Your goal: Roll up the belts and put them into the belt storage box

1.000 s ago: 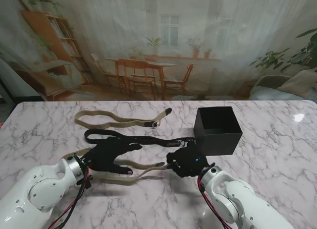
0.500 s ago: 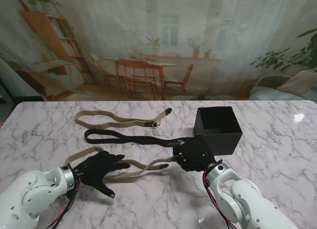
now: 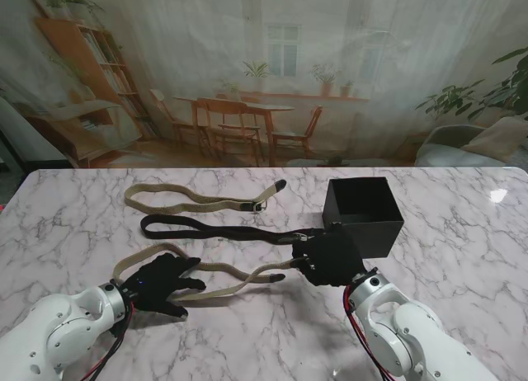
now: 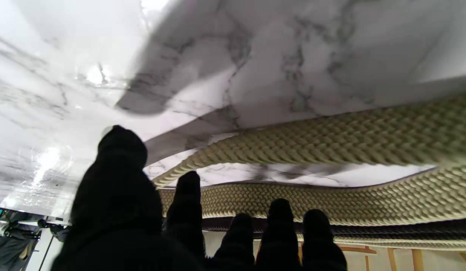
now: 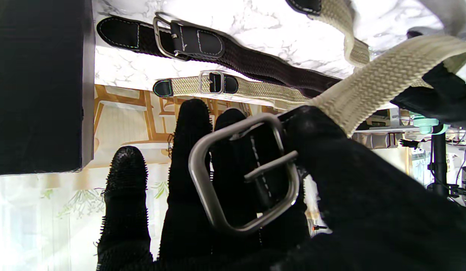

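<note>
Meanwhile the right hand (image 3: 330, 257) pinches the beige belt's buckle (image 5: 243, 177) beside the black storage box (image 3: 363, 216), while the left hand (image 3: 161, 284), fingers spread and holding nothing, rests on that beige belt (image 3: 223, 271) on the table (image 3: 462, 232).

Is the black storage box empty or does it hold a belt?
Empty as far as visible: the box shows only dark interior; all three belts lie outside.
</note>
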Tool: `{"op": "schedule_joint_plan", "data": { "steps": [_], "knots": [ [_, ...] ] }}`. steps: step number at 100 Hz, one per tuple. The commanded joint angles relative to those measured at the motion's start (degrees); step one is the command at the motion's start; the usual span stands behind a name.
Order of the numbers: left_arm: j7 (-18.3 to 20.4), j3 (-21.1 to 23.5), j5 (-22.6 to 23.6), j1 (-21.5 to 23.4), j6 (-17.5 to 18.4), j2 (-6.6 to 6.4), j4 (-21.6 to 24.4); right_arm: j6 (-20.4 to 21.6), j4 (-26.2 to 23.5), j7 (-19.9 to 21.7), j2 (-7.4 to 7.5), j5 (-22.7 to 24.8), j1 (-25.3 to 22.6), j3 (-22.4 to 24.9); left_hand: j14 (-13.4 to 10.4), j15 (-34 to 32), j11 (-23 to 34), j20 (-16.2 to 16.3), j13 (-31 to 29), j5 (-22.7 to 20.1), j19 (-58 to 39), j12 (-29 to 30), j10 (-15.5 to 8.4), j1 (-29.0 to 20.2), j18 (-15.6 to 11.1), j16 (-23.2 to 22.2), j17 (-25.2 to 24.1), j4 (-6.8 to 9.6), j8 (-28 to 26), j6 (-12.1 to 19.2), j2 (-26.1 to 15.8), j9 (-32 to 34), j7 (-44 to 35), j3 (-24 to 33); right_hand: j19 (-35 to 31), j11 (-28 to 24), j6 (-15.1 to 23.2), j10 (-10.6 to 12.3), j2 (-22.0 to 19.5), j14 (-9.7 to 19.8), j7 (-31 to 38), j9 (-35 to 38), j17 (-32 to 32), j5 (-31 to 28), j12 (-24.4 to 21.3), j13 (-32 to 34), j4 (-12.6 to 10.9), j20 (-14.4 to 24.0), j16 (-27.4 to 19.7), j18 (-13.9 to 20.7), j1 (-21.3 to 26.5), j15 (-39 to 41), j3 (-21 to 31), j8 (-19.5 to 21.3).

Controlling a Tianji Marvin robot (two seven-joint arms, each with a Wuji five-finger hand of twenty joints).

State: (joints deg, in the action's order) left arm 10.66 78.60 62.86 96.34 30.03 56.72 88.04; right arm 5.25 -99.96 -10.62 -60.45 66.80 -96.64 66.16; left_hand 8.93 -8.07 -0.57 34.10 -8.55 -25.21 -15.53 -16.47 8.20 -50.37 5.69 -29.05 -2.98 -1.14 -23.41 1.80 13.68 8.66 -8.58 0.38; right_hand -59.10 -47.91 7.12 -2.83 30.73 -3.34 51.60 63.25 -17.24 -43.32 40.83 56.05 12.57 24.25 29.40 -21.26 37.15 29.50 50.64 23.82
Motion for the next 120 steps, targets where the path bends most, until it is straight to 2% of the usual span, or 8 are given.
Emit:
{"op": "schedule_joint_plan", "data": {
  "steps": [1,5,13,17,23,60,94,120],
  "knots": [
    [0.79,-0.54,1.16,-0.05,-1.07,-0.07,-0.47,0.17,-0.46,-0.13,-0.09,-0.24,-0.67,0.24,-1.16,-1.23,2.87,1.28,1.09,-4.31,1.1,-1.79,0.45,-3.33,-1.53,-0.65,0.11,0.96,-1.1,1.91,-2.34,1.19,-2.18,1.05,-0.37,-3.3,2.01,-1.22,-1.76,0.71,5.19,1.6,0.8,-3.41,1.07,0.81,0.15,0.55,0.85,-1.91,3.89,1.8,2.71,1.66],
    [0.31,-0.73,2.46,-0.18,-1.34,-0.14,-0.52,0.26,-0.56,-0.21,-0.13,-0.44,-0.87,0.41,-1.5,-1.51,3.14,2.13,1.09,-7.68,0.08,-1.87,-0.05,-5.76,-1.74,-0.89,0.17,0.82,-2.2,1.93,-2.87,1.57,-4.51,0.93,-0.4,-3.3,1.99,-1.25,-1.77,0.69,5.18,1.57,0.74,-3.42,1.13,0.88,0.15,0.59,0.9,-1.86,3.93,1.87,2.71,1.71],
    [-1.17,-1.11,4.52,-0.29,-2.14,-0.2,-0.57,0.53,-1.03,-0.12,-0.19,-0.88,-1.48,0.91,-2.15,-2.17,4.55,3.23,0.7,-15.62,-1.96,-2.43,-1.43,-12.93,-2.32,-1.38,0.47,0.62,-9.0,3.1,1.45,3.62,-12.21,2.31,-0.41,-3.33,1.85,-1.39,-1.77,0.7,5.22,1.57,0.7,-3.46,1.2,0.94,0.15,0.63,0.97,-1.88,4.0,1.96,2.73,1.81],
    [-2.42,-1.26,5.62,-0.28,-2.54,-0.2,-0.67,0.65,-1.3,-0.16,-0.22,-0.96,-1.85,1.21,-2.32,-2.69,5.87,3.86,0.09,-19.63,-4.65,-2.88,-2.23,-15.13,-2.52,-1.83,0.0,0.79,-8.36,2.75,0.92,5.35,-18.79,1.89,-0.41,-3.38,1.76,-1.45,-1.73,0.57,5.2,1.62,0.69,-3.44,1.25,0.95,0.16,0.64,1.0,-1.93,4.05,2.01,2.76,1.81],
    [-4.01,-1.18,7.35,-0.03,-3.07,-0.24,-0.59,0.81,-1.78,-0.26,-0.22,-0.83,-2.5,1.83,-2.47,-3.07,7.89,3.96,-0.12,-21.37,-6.64,-3.49,-2.22,-14.98,-2.79,-1.94,-0.42,0.65,-8.18,1.83,0.24,7.43,-24.12,1.49,-0.42,-3.5,1.7,-1.51,-1.71,0.63,5.2,1.76,0.64,-3.52,1.33,1.15,0.19,0.67,1.07,-1.96,4.06,2.17,2.76,1.82],
    [-8.9,9.76,16.81,8.9,-4.15,-0.29,5.32,0.82,-3.45,-2.87,-0.37,0.93,-6.51,6.69,-2.24,-2.49,9.61,2.1,-0.43,-20.8,-6.7,-2.9,-2.27,-14.8,-2.11,-0.64,-0.28,0.52,-9.36,0.33,-0.36,8.29,-27.69,1.3,-0.42,-4.16,1.23,-2.05,-1.4,0.43,5.4,2.53,0.21,-3.95,1.76,1.88,0.45,0.75,1.4,-2.13,4.49,2.83,3.03,2.04],
    [-16.63,14.84,24.2,12.25,-8.46,-0.86,4.09,-1.29,-3.47,-7.21,-0.93,1.33,-9.7,10.93,-1.79,-3.61,9.95,1.82,-2.08,-19.09,-9.41,-2.17,-1.91,-15.41,-1.51,-0.37,-0.06,0.55,-13.0,0.29,-2.01,9.32,-29.31,1.75,-0.27,-4.46,0.77,-2.52,-1.42,0.08,5.46,3.0,-0.09,-4.12,2.18,2.31,0.78,0.74,1.75,-2.29,5.1,3.45,3.13,2.33],
    [-21.26,19.52,27.12,12.51,-5.17,-1.25,7.22,-0.7,-4.34,-8.84,-1.2,1.04,-10.88,12.83,-2.23,-4.41,11.01,0.78,-2.99,-16.41,-12.32,-2.89,-2.38,-16.55,-1.36,-0.56,-0.02,0.43,-20.42,-0.58,-4.91,9.94,-30.71,1.47,-0.26,-4.48,0.65,-2.58,-1.51,0.11,5.37,3.02,-0.28,-4.08,2.34,2.21,0.85,0.74,1.83,-2.19,5.22,3.57,2.94,2.41]
  ]
}}
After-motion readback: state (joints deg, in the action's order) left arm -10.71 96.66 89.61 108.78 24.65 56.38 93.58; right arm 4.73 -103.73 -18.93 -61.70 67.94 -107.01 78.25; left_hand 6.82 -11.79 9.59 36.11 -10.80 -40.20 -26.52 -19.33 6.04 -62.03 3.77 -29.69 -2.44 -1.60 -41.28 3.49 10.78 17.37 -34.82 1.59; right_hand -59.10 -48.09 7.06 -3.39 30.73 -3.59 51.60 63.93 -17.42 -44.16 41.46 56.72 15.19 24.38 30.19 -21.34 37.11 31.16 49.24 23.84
